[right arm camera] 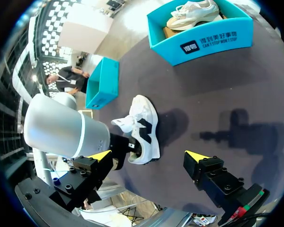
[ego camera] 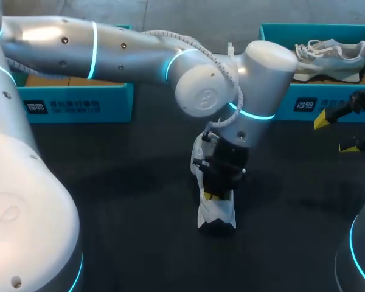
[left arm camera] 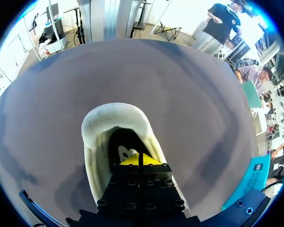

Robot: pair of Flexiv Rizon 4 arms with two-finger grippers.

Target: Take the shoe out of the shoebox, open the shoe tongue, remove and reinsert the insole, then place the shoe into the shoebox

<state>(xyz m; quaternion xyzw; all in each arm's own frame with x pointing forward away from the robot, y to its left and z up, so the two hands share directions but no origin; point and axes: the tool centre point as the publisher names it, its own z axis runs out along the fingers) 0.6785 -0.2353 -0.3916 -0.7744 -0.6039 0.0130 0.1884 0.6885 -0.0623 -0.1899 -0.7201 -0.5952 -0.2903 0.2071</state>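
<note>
The shoe [ego camera: 208, 210] stands out of its box on the dark desk [ego camera: 109, 201], just below the middle of the head view, dark heel end toward the lower edge. It is on its sole and upright, which leaves the mouth open from above.

The left fingers [left arm camera: 131, 161] come down from the arm that crosses from the upper left of the head view. In the left wrist view they sit inside the shoe mouth, behind the padded heel collar [left arm camera: 114, 112], over the dark insole [left arm camera: 125, 150]. The yellow tips are pressed together with only a seam between them. It cannot be told whether the insole edge is pinched in that seam. Judgement: this is the insole step, with the fingers entering from above because the insole can only be reached through the mouth.

The right fingers [ego camera: 321, 121] hang at the right edge, spread wide and holding nothing, well apart from the shoe. They are probably held back to leave the left arm room.

The upper-left shoebox [ego camera: 79, 100] and the upper-right shoebox [ego camera: 310, 100] sit along the far edge. The latter holds a second shoe [ego camera: 331, 53].
</note>
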